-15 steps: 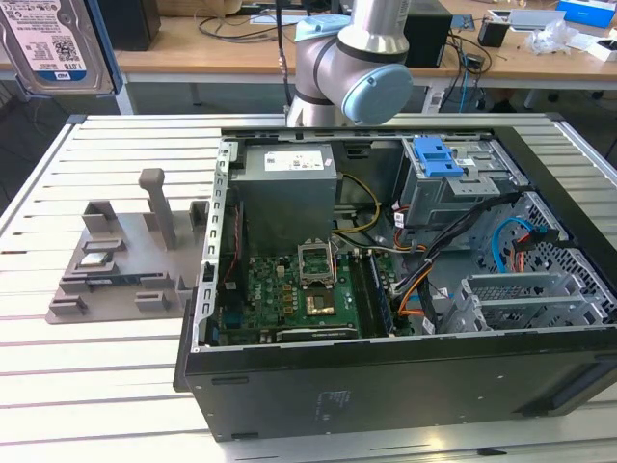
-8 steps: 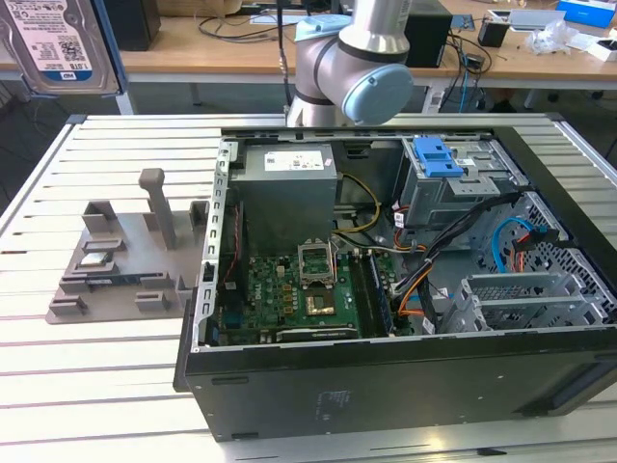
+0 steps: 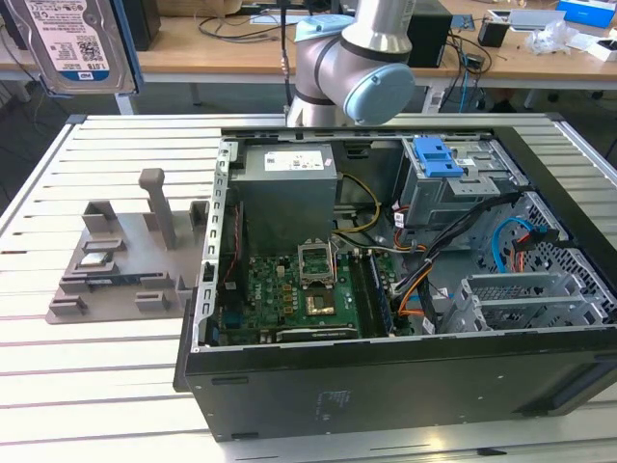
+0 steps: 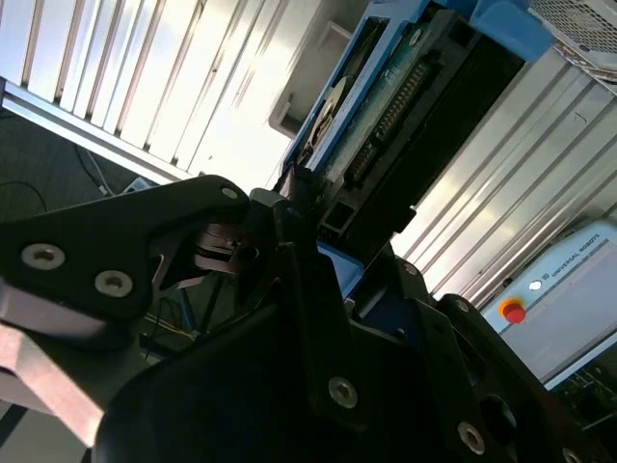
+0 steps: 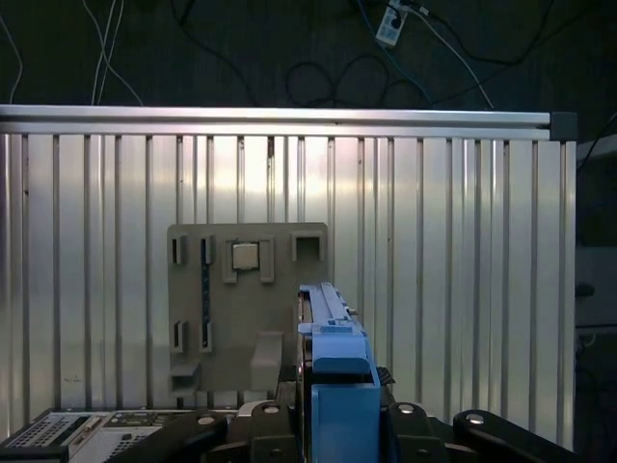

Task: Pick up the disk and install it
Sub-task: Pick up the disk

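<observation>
Exterior view: disk (image 3: 72,43) up high, well apart from open case (image 3: 386,289) and its drive cage (image 3: 463,188); grey fixture (image 3: 116,270) sitting on bench (image 3: 96,386).
Second wrist view: pincer (image 4: 304,207) clamped on one end of disk; rest jutting straight out past the tips.
First wrist view: disk edge-on in the grip; fixture beneath and beyond the pincer.
Likely the carry step: hold grip firm, no tilt; blue carrier square to cage; stay clear of cables (image 3: 434,270).

quick count, fwiw: 1 disk (image 3: 77,39) | 1 open PC case (image 3: 386,386) | 1 grey holder block (image 3: 116,280) | 1 little square chip (image 3: 93,258) | 1 blue latch (image 3: 439,154) | 1 power supply box (image 3: 289,198) | 1 robot arm (image 3: 352,58) | 1 red stop button (image 4: 512,311) | 1 slatted tabletop (image 3: 96,386)
</observation>
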